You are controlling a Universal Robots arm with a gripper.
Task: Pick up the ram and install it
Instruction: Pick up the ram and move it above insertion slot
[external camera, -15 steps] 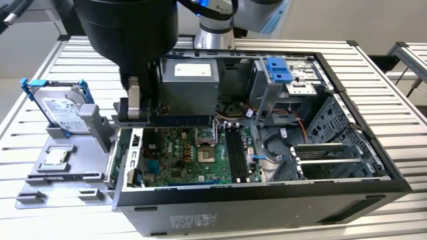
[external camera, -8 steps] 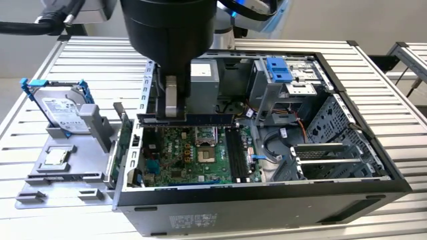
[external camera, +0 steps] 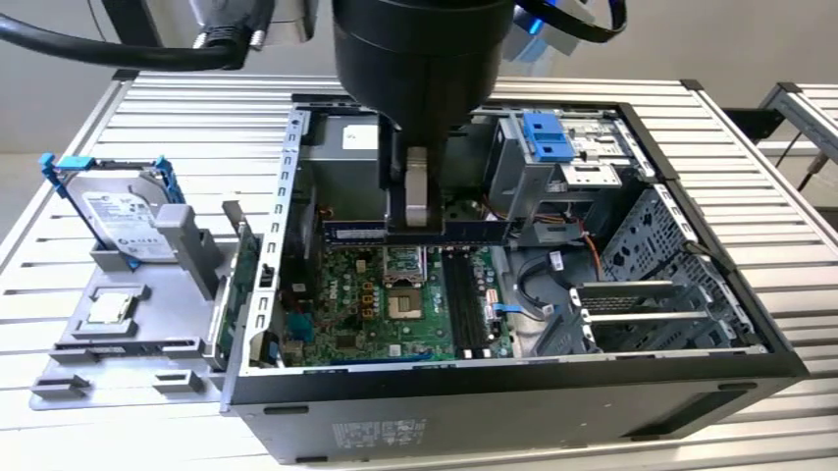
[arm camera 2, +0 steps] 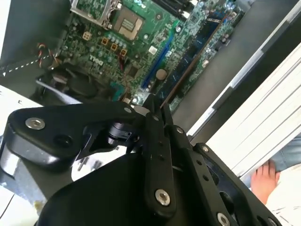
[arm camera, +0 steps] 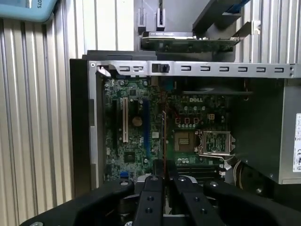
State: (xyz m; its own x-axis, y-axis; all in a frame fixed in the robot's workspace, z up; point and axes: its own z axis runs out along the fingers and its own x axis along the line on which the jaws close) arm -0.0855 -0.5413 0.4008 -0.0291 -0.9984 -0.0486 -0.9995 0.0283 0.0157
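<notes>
White logo print on motherboard (arm camera: pixel 197 110), beside the CPU socket; not transcribed. Pale label on hard drive (external camera: pixel 121 214): print too small to read. White sticker with dark lines on power supply (arm camera: pixel 268 132), cut off at the edge. Faint print block on case (external camera: pixel 524 417) outer panel, illegible.

Ram (external camera: pixel 347 233): long, thin, dark bluish stick, level and on edge, pinched mid-length in pincer (external camera: pixel 416 228), over motherboard (external camera: pixel 392 314) inside open case (external camera: pixel 524 392).

Open computer case (external camera: pixel 524 417) on slatted table (external camera: pixel 196 108); hard drive (external camera: pixel 125 211) upright on grey tray (external camera: pixel 147 316).
</notes>
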